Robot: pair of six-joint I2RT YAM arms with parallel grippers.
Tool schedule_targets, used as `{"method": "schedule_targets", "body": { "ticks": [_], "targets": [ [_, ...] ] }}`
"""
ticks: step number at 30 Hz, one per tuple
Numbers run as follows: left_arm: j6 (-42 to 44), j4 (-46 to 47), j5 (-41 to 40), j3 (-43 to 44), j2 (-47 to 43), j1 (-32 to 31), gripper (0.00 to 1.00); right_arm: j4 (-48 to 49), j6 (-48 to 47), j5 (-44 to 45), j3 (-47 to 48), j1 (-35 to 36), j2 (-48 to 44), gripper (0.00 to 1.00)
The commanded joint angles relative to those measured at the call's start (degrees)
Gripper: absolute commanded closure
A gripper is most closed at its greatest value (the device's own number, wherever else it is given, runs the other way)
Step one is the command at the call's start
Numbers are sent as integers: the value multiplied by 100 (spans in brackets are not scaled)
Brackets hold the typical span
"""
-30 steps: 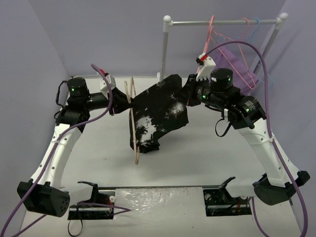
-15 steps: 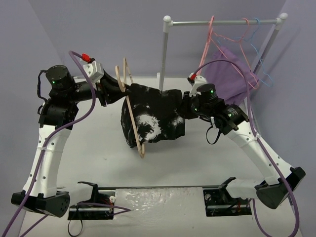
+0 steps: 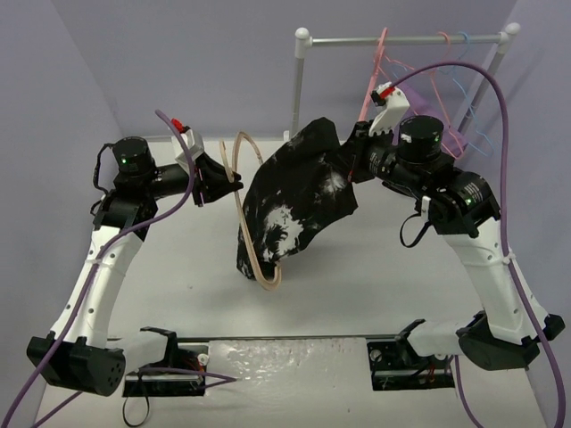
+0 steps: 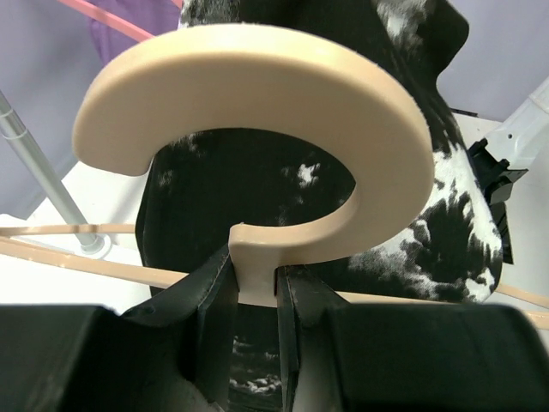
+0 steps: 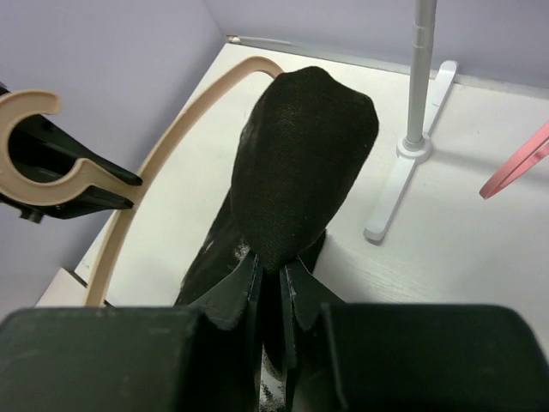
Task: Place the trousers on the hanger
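Aloft at the centre of the overhead view: black trousers point(image 3: 299, 201) blotched with white, draped on a slant from upper right to lower left above a white surface point(image 3: 169, 267). Lower end close to that surface; contact impossible to judge. Pinched at the top corner by the right fingers point(image 5: 233, 292), pressed together on a fold of dark cloth. Just left of the drape, a thick beige hanger point(image 3: 267, 282), its stem below the hook clamped between the left fingers point(image 4: 208, 296). Loop running down along the left edge of the trousers, its lower curve crossing in front of the hem; impossible to tell whether any cloth passes through it. Crowding in at upper right: a grey rail point(image 3: 401, 39) on a post, its upright just behind the trousers' top corner. Strung with a pink hanger point(image 5: 515, 167) and a purple cloth point(image 3: 449, 125), the cloth largely hidden by the right arm. Hemmed by purple walls left, back and right, with white surface showing below and to both sides of the drape.
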Motion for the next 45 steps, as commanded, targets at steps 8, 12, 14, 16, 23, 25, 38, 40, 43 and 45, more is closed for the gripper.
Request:
{"method": "schedule_targets", "body": {
  "ticks": [8, 12, 14, 16, 23, 25, 38, 40, 43, 45],
  "targets": [
    [33, 724, 55, -377, -160, 54, 100, 494, 16, 3, 794, -57, 120, 100],
    [13, 842, 44, -488, -78, 49, 100, 490, 35, -7, 846, -60, 122, 100],
    [-18, 949, 49, -553, -50, 51, 100, 485, 42, 1, 841, -57, 115, 100],
    [-34, 987, 53, -621, -35, 49, 100, 485, 48, 40, 841, -51, 104, 100],
    [127, 738, 102, -328, -82, 231, 100, 449, -36, 536, 296, -78, -160, 100],
    [260, 563, 120, 2, -76, 317, 100, 423, -47, 715, -10, -97, -278, 100],
    [-77, 188, 169, 1949, 155, 81, 100, 808, 154, 1074, -2942, -130, -431, 100],
    [-218, 193, 144, 2089, 155, 41, 100, 1000, 164, 964, -3331, -130, -323, 100],
    [-445, 253, 82, 2257, 183, -164, 100, 1619, 262, 444, -3793, -100, 17, 100],
    [-498, 400, 17, 2257, 210, -384, 100, 1988, 385, 210, -4001, -45, 172, 100]
  ]
}}
